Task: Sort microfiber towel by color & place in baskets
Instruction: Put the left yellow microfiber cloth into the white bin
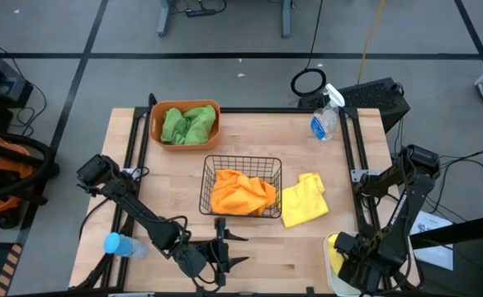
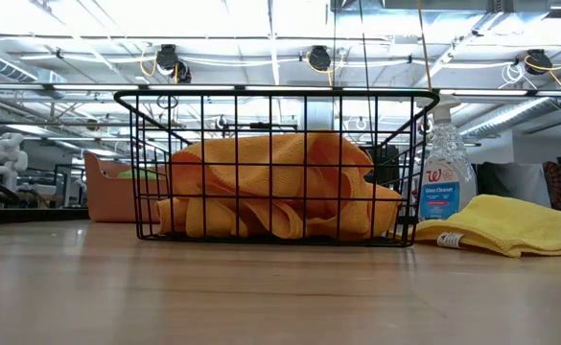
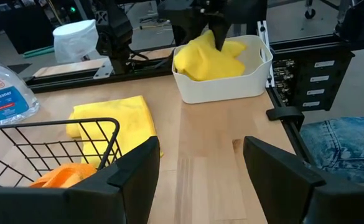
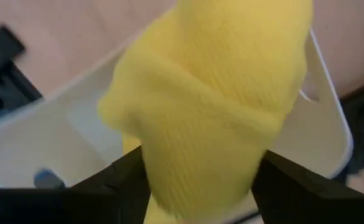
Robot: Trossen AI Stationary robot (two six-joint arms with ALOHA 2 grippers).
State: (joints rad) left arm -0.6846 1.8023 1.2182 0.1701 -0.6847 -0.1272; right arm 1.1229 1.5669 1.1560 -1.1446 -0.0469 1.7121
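Two green towels point(image 1: 187, 124) lie in the orange tub point(image 1: 154, 115). Orange towels point(image 1: 241, 194) fill the black wire basket point(image 1: 206, 177). One yellow towel point(image 1: 305, 200) lies flat on the table, right of that basket. A second yellow towel point(image 3: 206, 59) is bunched in the white bin point(image 3: 225, 87) at the near right corner. My right gripper point(image 4: 200, 180) stands open above the bin, astride this towel. My left gripper point(image 1: 234, 248) is open and empty, low over the table just in front of the black basket. My right gripper comes from above, pointing down into the white bin. The raised hump of the bunched yellow towel point(image 4: 200, 112) fills the gap between its two open fingers point(image 4: 129, 180). The towel's lower part rests in the bin. I cannot tell whether the fingers press the cloth.
A clear spray bottle point(image 1: 325, 120) stands at the far right of the table. A blue-capped bottle point(image 1: 119, 244) lies near the left arm's base. Bare tabletop shows between the black basket and the near edge, and left of the basket.
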